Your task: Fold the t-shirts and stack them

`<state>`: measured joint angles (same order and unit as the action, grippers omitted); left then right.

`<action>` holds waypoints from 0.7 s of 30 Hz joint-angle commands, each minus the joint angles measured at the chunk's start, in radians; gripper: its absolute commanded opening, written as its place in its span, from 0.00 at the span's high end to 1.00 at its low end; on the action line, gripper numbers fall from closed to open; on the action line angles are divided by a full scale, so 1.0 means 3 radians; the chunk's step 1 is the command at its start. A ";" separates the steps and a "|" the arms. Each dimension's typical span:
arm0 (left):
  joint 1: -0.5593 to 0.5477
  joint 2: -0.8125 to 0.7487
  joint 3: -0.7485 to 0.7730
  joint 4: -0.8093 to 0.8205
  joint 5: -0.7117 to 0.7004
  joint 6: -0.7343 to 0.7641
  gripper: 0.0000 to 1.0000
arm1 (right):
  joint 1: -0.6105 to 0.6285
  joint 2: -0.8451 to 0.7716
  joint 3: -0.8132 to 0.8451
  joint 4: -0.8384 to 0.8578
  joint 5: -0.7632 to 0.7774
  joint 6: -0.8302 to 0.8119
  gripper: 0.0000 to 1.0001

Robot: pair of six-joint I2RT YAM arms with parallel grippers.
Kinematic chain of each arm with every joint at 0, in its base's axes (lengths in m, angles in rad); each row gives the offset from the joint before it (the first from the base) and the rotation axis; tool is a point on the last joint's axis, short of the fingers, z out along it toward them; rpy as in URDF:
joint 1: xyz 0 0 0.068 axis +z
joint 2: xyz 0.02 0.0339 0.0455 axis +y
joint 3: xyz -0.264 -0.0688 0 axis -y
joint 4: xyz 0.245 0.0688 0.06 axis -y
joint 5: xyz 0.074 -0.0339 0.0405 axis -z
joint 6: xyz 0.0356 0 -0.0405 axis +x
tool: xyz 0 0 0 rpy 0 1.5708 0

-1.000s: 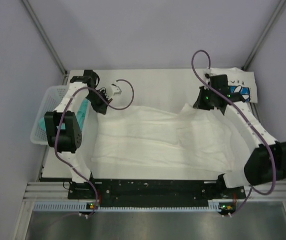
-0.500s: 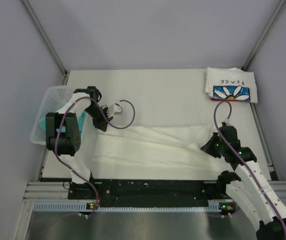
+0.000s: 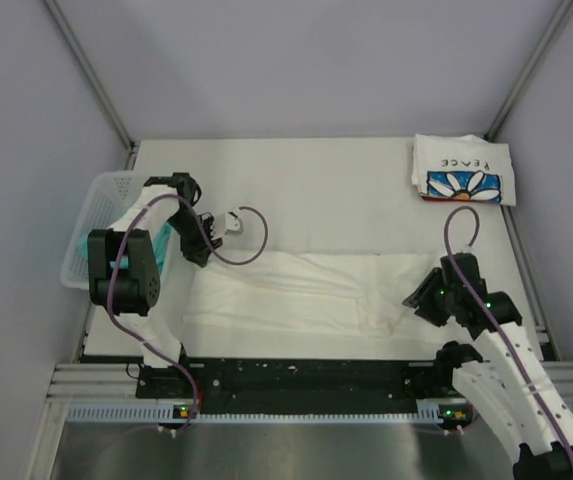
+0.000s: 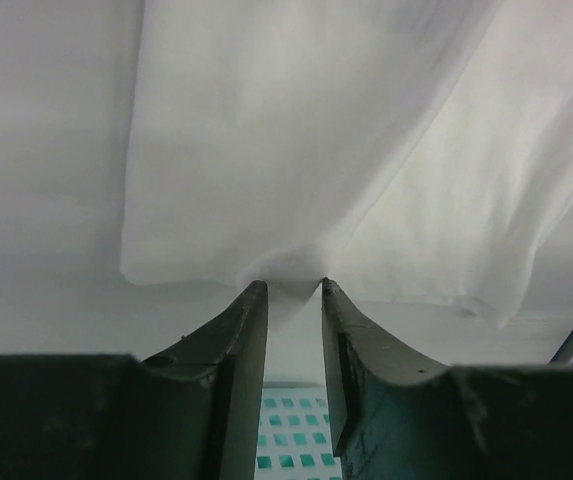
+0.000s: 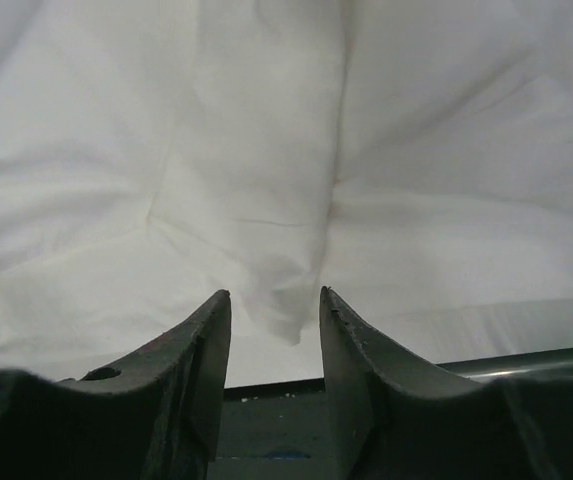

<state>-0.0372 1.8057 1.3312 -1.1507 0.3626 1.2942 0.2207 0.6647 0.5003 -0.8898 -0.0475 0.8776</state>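
- Shirt, the big white one (image 3: 296, 295), lies across the near half of the table (image 3: 316, 190), folded into a long wide band that runs from the left gripper (image 3: 198, 252) to the right gripper (image 3: 418, 300).
- Its cloth looks soft and thin, with shallow creases and a layered ridge running along the band.
- We see the left gripper at the band's far-left corner. Its dark fingers stand a little apart, and the cloth's edge dips right at their tips. They are released, not pinching.
- We see the right gripper at the band's right end, jaws parted. In the wrist view a loose fold of cloth lies below the fingers, and neither side presses it.
- A white mesh basket (image 3: 91, 215) of plastic hangs off the table's left edge, just beside the left arm.
- A second white shirt (image 3: 463, 170) lies folded into a neat rectangle at the far-right corner, well apart from both grippers. It bears a blue panel with a white daisy, and we read "PEACE" above it.
- A teal shirt (image 3: 164, 240) shows in the basket, mostly hidden by the left arm.
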 commanded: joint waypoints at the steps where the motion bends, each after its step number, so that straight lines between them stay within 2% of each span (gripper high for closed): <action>1: 0.0037 -0.0266 0.0083 -0.0474 0.0024 0.0390 0.66 | 0.0036 -0.0151 0.0607 -0.0189 0.0408 -0.0036 0.60; 4: 0.0042 -0.0272 0.0221 -0.0826 0.0059 0.0548 0.63 | 0.0052 0.0283 0.0761 0.0219 0.0256 -0.0246 0.64; 6: 0.0042 -0.0277 0.0308 -0.1138 0.0080 0.0686 0.62 | 0.0296 0.0697 0.0893 0.0566 0.0199 -0.0388 0.66; 8: 0.0037 -0.0312 0.0333 -0.1282 0.0141 0.0774 0.62 | 0.0664 0.1136 0.1153 0.0634 0.0580 -0.0582 0.66; 10: 0.0037 -0.0374 0.0298 -0.1171 0.0263 0.0688 0.61 | 0.1006 0.1607 0.1496 0.0578 0.0873 -0.0736 0.63; 14: 0.0017 -0.0267 0.0252 -0.0650 0.0458 0.0044 0.61 | 0.1462 0.2446 0.1936 0.0507 0.1140 -0.0880 0.61; 18: 0.0006 -0.0149 -0.0105 -0.0246 0.0244 -0.0177 0.56 | 0.1677 0.3019 0.2152 0.0205 0.1186 -0.0758 0.64; 21: -0.0024 -0.0246 -0.0489 0.0137 0.0055 -0.0177 0.50 | 0.1795 0.3204 0.2127 0.0174 0.1125 -0.0686 0.65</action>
<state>-0.0345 1.7435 1.3022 -1.2274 0.4244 1.2881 0.7197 1.5780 1.1137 -0.7635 0.2493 0.6571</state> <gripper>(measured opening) 0.478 0.352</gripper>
